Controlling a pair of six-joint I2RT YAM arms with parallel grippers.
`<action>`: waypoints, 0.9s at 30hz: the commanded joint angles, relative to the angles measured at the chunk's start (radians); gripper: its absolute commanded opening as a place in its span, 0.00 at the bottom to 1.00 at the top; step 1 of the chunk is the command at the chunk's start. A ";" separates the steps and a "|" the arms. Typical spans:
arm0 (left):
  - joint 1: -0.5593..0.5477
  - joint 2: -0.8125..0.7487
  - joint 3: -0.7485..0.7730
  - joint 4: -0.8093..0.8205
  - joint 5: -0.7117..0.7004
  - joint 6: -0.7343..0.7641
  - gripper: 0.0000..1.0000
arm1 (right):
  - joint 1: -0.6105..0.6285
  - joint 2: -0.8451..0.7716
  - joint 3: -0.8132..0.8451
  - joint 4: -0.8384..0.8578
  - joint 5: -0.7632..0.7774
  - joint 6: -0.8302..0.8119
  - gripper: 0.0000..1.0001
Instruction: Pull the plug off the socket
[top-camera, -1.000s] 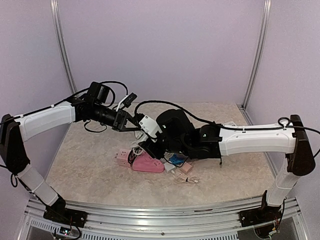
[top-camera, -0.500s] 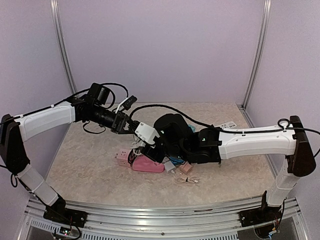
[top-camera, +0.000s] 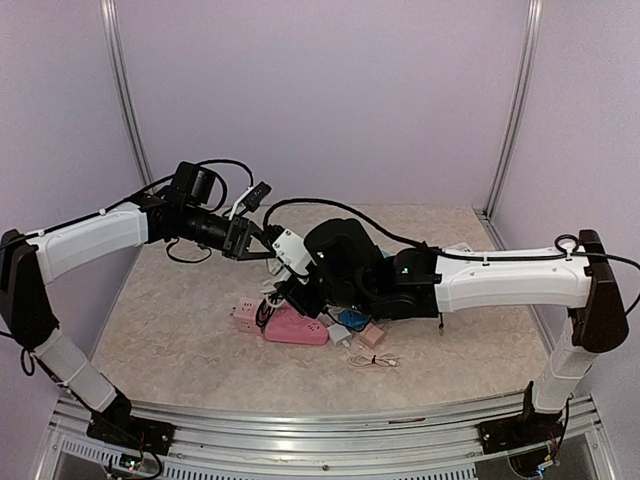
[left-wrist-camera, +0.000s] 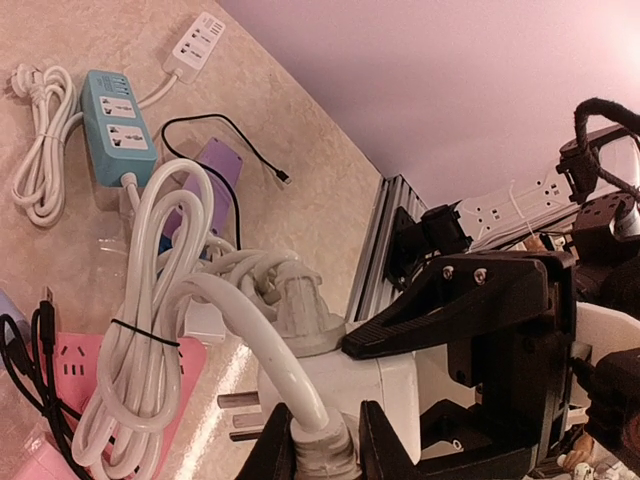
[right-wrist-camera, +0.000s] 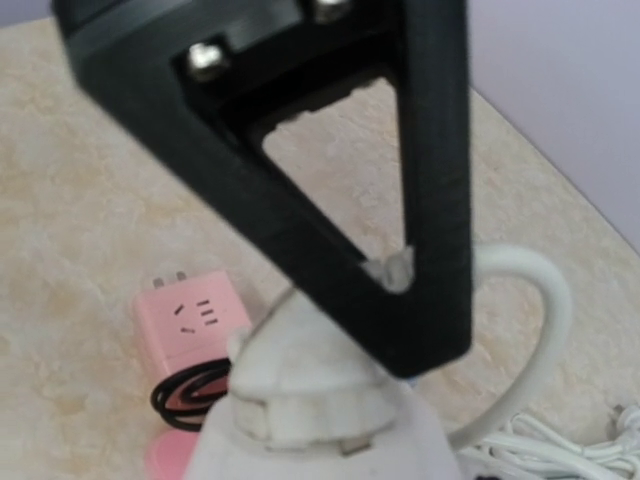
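Observation:
A white socket block (left-wrist-camera: 385, 390) hangs above the table, its metal prongs (left-wrist-camera: 240, 412) pointing left. My left gripper (left-wrist-camera: 325, 455) is shut on a white plug (left-wrist-camera: 320, 450) at its cable collar, and the plug sits against the block's near face. A second whitish plug (left-wrist-camera: 300, 312) sits in the block's top. My right gripper (right-wrist-camera: 330, 420) is shut on the socket (right-wrist-camera: 300, 450); one black finger (right-wrist-camera: 400, 200) presses across it, the other is hidden. In the top view both grippers meet at the block (top-camera: 290, 245). The plug's thick white cable (left-wrist-camera: 150, 330) hangs bundled below.
On the table under the grippers lie a pink power strip (top-camera: 297, 327), a pink adapter (top-camera: 243, 315), a small pink cube (top-camera: 372, 337) and a thin white lead (top-camera: 373, 360). The left wrist view shows a blue strip (left-wrist-camera: 120, 125), a coiled white cord (left-wrist-camera: 40, 150) and a purple box (left-wrist-camera: 215, 165).
Both grippers and the white block dipped slightly, then came back up and a little to the left. The grips have not changed.

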 joint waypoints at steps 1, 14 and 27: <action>0.094 -0.074 -0.004 0.062 -0.092 0.012 0.00 | -0.053 0.008 0.013 -0.224 0.139 0.097 0.00; 0.095 -0.076 -0.001 0.055 -0.083 0.012 0.00 | -0.080 -0.028 -0.060 -0.176 0.040 0.063 0.00; 0.099 -0.030 0.018 0.028 -0.063 0.007 0.00 | 0.039 -0.078 -0.132 -0.094 -0.043 -0.165 0.00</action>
